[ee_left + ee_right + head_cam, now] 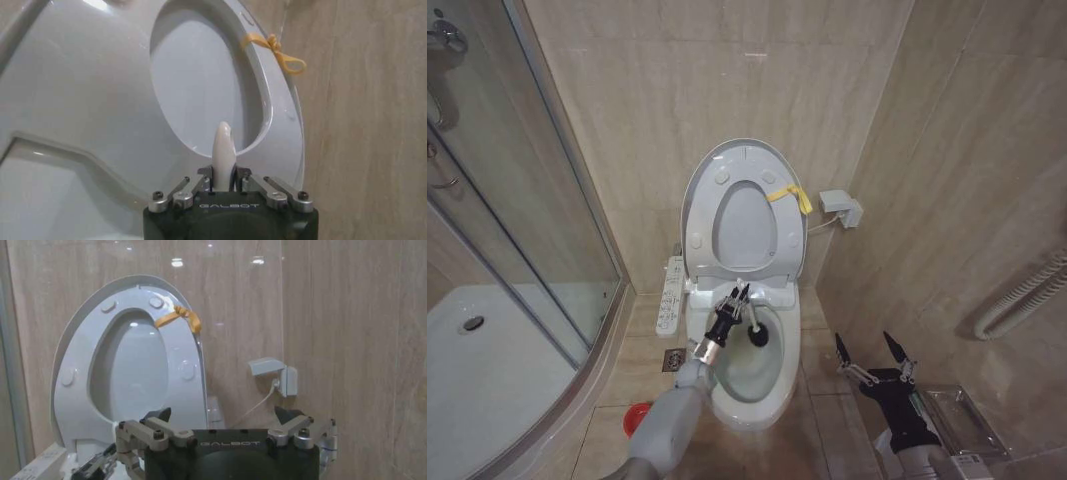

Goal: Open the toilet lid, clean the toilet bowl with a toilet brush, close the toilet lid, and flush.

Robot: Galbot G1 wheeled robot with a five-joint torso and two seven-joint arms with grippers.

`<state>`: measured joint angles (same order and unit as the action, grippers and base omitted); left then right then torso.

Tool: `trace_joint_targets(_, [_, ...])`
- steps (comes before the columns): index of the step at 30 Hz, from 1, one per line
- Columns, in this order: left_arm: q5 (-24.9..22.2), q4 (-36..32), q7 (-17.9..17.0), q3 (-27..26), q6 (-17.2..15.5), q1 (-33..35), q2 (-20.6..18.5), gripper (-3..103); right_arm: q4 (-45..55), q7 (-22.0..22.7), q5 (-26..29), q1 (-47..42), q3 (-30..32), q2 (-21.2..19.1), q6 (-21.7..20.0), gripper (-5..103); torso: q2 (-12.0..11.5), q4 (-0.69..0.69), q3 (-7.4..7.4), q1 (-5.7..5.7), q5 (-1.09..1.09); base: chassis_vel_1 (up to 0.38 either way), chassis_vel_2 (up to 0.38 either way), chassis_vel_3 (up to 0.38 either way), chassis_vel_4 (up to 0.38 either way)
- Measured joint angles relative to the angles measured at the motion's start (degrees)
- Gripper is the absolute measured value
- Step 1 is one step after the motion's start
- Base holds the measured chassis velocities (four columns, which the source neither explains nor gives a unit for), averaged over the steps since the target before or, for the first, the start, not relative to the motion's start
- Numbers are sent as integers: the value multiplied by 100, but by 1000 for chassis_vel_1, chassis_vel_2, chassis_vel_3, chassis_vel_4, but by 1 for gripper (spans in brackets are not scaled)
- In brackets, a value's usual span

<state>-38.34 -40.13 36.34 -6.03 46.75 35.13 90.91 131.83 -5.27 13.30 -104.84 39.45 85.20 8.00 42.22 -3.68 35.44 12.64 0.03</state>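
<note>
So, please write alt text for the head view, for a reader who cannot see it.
The left gripper holds the brush with its dark head in the open bowl. The lid and seat stand raised against the tiled wall. The right gripper waits open, low beside the toilet.

The brand name "GALBOT" is printed in pale capitals on the black housing of the left tool (227, 182), just below its fingers. The same "GALBOT" marking appears on the right tool (225, 417) housing.
</note>
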Motion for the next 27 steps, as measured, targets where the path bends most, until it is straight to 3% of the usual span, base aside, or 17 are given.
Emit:
trace_joint_targets(6, [204, 160, 209, -14, 1, 7, -38, 22, 0, 0, 0, 0, 0, 0, 0, 100, 5, -2, -4, -2, 1, 0, 0, 0, 0])
trace_joint_targets(9, [421, -8, 241, -15, -5, 192, -284, 22, 0, 0, 0, 0, 1, 0, 0, 100, 1, 9, 1, -1, 3, 0, 0, 0, 0])
trace_joint_targets(11, [603, -236, 254, 12, -62, 302, -467, 22, 0, -1, 0, 0, -1, 0, 0, 100, -4, 3, 4, 3, -17, 30, -4, 13, 17])
trace_joint_targets(14, [672, -461, 248, 6, -124, 375, -602, 22, 0, -1, 0, 0, -1, 0, 0, 100, -4, -1, 3, 4, -7, 0, 0, 0, 0])
trace_joint_targets(17, [691, -1010, 114, 57, -409, 660, -891, 22, 0, 1, 0, 0, 1, 0, 0, 100, -4, -3, 3, 3, -9, 0, 0, 0, 0])
trace_joint_targets(27, [465, -2219, -383, 56, -875, 1637, -1386, 22, 0, 0, 0, 0, 1, 0, 0, 100, -1, 1, 1, 1, -5, 0, 0, 0, 0])
